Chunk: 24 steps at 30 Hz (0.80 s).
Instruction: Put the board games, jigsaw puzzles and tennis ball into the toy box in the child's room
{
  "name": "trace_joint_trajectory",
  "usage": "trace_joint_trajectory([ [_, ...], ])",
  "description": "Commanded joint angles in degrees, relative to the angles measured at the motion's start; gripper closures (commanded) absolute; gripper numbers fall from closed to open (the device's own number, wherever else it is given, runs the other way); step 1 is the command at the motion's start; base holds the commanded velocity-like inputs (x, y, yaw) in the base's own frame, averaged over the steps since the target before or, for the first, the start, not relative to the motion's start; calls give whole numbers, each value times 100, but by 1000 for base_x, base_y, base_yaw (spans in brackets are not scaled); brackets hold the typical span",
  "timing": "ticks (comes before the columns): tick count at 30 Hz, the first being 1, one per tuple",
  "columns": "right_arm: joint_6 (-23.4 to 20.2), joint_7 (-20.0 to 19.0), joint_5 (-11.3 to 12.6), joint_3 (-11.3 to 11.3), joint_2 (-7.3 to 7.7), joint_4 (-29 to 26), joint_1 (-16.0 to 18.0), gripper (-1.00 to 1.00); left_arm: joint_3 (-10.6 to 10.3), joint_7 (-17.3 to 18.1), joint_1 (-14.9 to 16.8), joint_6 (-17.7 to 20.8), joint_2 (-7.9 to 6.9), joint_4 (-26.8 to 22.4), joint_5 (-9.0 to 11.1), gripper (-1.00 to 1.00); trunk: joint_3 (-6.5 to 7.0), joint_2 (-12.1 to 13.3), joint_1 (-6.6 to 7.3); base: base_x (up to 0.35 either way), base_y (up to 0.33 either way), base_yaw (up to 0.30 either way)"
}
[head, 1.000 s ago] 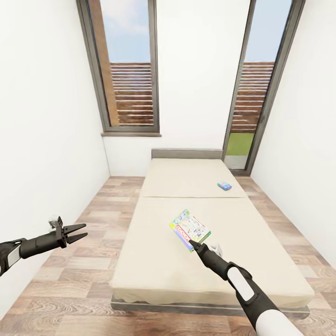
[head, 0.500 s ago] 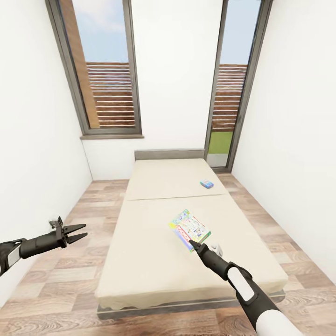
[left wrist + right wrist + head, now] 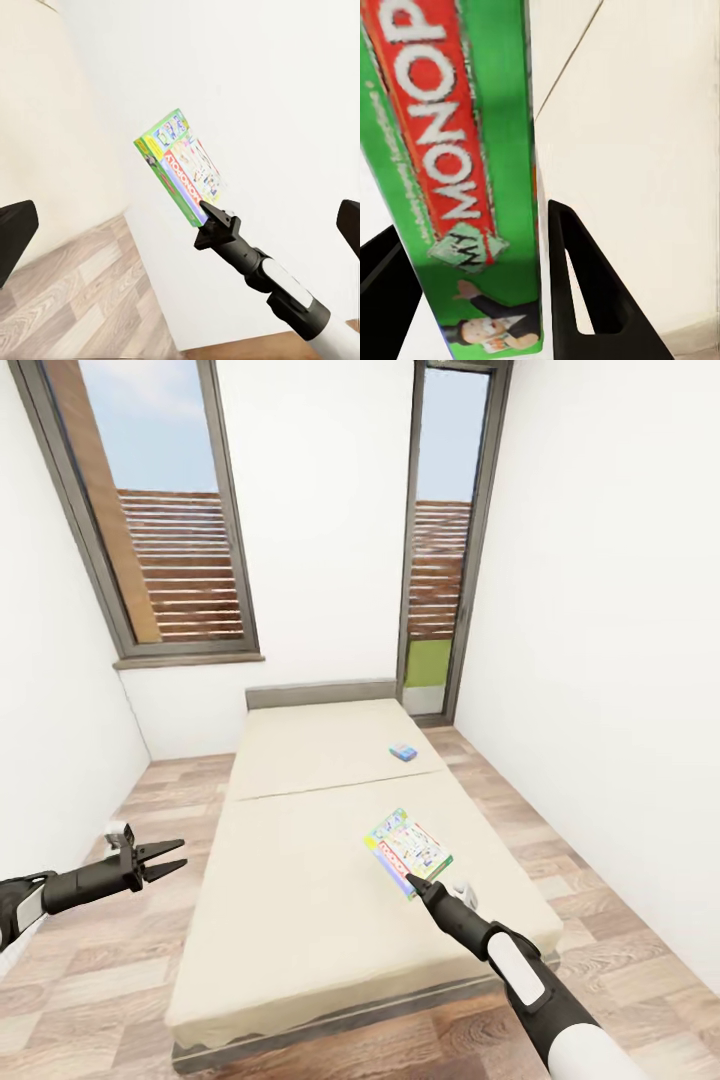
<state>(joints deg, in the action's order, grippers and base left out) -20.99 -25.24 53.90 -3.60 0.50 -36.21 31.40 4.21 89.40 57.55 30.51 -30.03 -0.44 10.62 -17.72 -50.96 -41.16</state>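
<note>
My right gripper [image 3: 413,882] is shut on a green-edged board game [image 3: 407,849] with a busy white cover, held in the air above the bed [image 3: 300,920]. In the right wrist view the box's green side [image 3: 457,180] reads MONOPOLY and sits between my two black fingers [image 3: 585,300]. The left wrist view catches the same box [image 3: 181,166] at the tip of the right arm. A small blue board game [image 3: 403,751] lies on the far half of the mattress. My left gripper [image 3: 165,858] hangs open and empty over the floor, left of the bed.
White walls close in on the left and right. Two tall grey-framed windows [image 3: 160,550] stand behind the low grey headboard [image 3: 320,693]. Wood-plank floor [image 3: 110,970] runs along both sides of the bed.
The whole view has swung to the right, so the bed and windows sit further left in the picture. Both arms keep their pose, with the green-edged box still held.
</note>
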Motion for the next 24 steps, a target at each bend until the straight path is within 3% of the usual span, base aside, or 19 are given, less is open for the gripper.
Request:
trace_joint_trajectory([
  [1,-20,1,59,-18,4,0,6,100,36,25,2,61,-3,0,-43,-100,11,36,22,0,0,-279],
  [24,102,-9,50,-26,3,0,2,100,36,16,2,56,-3,0,-43,-100,424,959,527,0,0,-279],
])
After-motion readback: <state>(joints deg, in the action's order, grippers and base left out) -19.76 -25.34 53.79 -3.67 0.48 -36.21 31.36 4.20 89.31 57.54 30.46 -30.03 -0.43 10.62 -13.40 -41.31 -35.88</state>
